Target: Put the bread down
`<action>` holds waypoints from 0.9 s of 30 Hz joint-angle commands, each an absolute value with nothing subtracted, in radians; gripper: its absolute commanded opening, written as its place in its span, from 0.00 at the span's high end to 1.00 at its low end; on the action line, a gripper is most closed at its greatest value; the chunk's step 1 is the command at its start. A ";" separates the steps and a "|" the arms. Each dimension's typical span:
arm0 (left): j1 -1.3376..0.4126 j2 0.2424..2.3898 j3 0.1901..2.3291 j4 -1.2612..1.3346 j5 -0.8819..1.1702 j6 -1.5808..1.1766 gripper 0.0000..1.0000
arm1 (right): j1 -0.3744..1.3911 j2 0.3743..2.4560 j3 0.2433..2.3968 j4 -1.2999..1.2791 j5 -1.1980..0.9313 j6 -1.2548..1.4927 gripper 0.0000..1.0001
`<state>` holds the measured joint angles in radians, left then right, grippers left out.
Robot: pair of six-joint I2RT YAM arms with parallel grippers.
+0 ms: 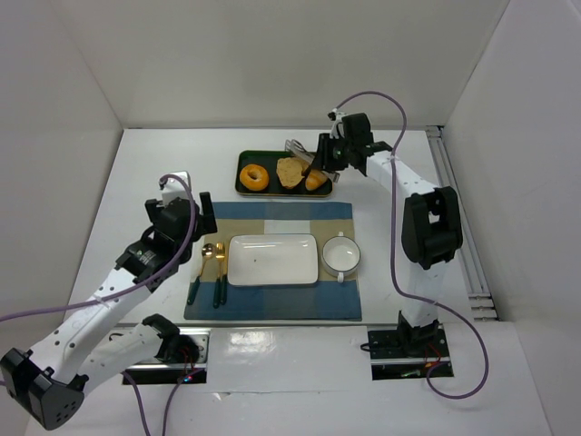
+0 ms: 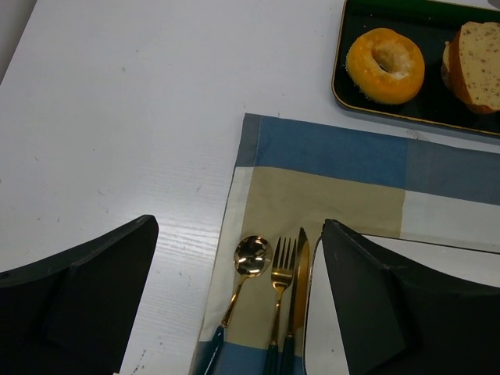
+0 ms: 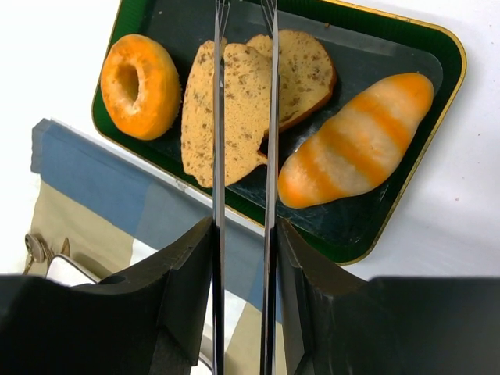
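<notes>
The bread (image 3: 244, 101), a flat golden-brown slice, lies in the dark green tray (image 3: 433, 101) between the ring donut (image 3: 141, 84) and the striped roll. From above the bread (image 1: 289, 173) sits mid-tray. My right gripper (image 3: 244, 226) holds metal tongs (image 3: 219, 156). Their two arms stand a little apart and run above the bread, with the tips out of view past the tray's far edge. In the top view the right gripper (image 1: 331, 156) hovers over the tray's right end. My left gripper (image 2: 234, 312) is open and empty over the cutlery.
An orange striped croissant roll (image 3: 359, 137) lies at the tray's right. A white rectangular plate (image 1: 272, 260) and a white bowl (image 1: 341, 254) sit on the blue and beige placemat (image 1: 272, 218). A gold spoon (image 2: 251, 258), fork (image 2: 283, 269) and knife (image 2: 300, 273) lie left of the plate.
</notes>
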<state>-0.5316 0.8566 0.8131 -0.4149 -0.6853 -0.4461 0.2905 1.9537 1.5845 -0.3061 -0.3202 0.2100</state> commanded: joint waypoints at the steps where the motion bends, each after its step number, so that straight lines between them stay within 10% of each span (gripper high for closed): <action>1: -0.526 0.857 0.810 -0.373 -0.689 -0.443 0.00 | 0.298 1.913 1.592 -0.301 -0.327 0.187 0.57; 27: -0.526 0.839 0.782 -0.373 -0.680 -0.462 0.00 | 0.307 1.647 1.364 -0.387 -0.230 0.196 0.50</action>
<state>-0.5316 0.8570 0.7845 -0.3965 -0.6807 -0.4500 0.2970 1.6909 1.3857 -0.3878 -0.2390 0.1967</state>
